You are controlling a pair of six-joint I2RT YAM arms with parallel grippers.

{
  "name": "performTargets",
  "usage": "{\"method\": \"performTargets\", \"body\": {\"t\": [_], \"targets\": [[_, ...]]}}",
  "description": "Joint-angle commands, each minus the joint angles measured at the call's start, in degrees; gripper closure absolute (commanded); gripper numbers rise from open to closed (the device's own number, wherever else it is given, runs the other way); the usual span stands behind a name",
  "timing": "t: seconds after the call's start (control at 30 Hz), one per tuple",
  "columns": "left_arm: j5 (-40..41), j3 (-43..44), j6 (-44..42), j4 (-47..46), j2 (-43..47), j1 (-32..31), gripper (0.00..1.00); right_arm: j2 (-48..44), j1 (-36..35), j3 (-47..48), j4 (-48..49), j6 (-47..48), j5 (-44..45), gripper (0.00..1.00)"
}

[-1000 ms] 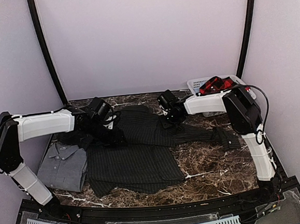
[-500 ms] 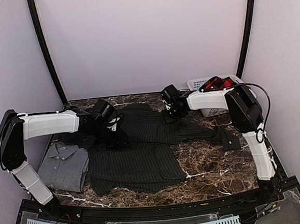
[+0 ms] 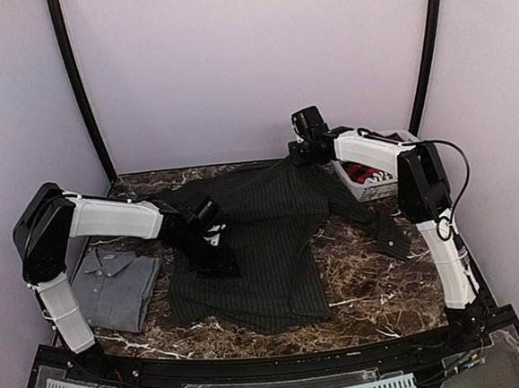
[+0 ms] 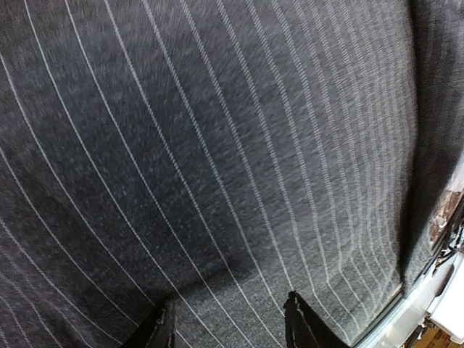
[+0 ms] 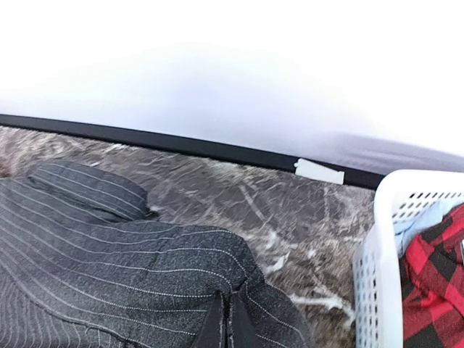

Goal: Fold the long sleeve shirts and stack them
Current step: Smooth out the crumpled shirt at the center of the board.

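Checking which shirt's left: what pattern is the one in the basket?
Red-and-black plaid shirt; right wrist view.

Soft even lighting, back wall (image 5: 217,51) blown out, wrist views mostly sharp

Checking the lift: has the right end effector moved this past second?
Yes. The right end effector rose toward the back wall, beside the basket, lifting the pinstriped shirt.

left arm (image 3: 113,219): white shells, black joints | right arm (image 3: 373,154): same, looped black cable (image 3: 463,178) | left tool (image 4: 228,313): black fingers
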State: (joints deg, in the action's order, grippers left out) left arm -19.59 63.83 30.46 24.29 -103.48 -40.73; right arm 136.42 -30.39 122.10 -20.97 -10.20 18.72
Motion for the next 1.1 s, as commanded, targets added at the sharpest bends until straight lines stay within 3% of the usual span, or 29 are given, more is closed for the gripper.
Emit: {"method": "performTargets", "body": {"t": [0.0, 0.23, 0.57, 0.83, 0.87, 1.07], "targets": [[-0.39, 1.30, -0.11, -0.29, -1.60, -1.33, 0.50, 6.17, 1.40, 4.52, 3.55, 3.53, 2.31, 1.00], [0.23, -1.97, -0.33, 1.93, -1.72, -4.24, 0.50, 10.71, 1.99, 8.27, 5.70, 5.72, 3.52, 1.00], [-0.23, -10.18, -0.68, 5.84, 4.75, -6.36, 0.50, 12.70, 2.69, 9.26, 5.88, 7.75, 5.17, 1.00], [0.79, -5.40, 0.83, 7.22, 8.05, -6.29, 0.48, 12.76, 2.97, 10.21, 3.79, 8.65, 5.41, 1.00], [2.26, -3.85, 1.53, 7.55, 8.39, -6.25, 0.47, 12.19, 2.97, 10.07, 3.23, 8.28, 5.03, 0.96], [8.68, -2.67, 4.20, 11.24, 14.75, -4.07, 0.43, 6.73, 2.02, 9.08, -0.65, 6.83, 1.58, 0.52]]}}
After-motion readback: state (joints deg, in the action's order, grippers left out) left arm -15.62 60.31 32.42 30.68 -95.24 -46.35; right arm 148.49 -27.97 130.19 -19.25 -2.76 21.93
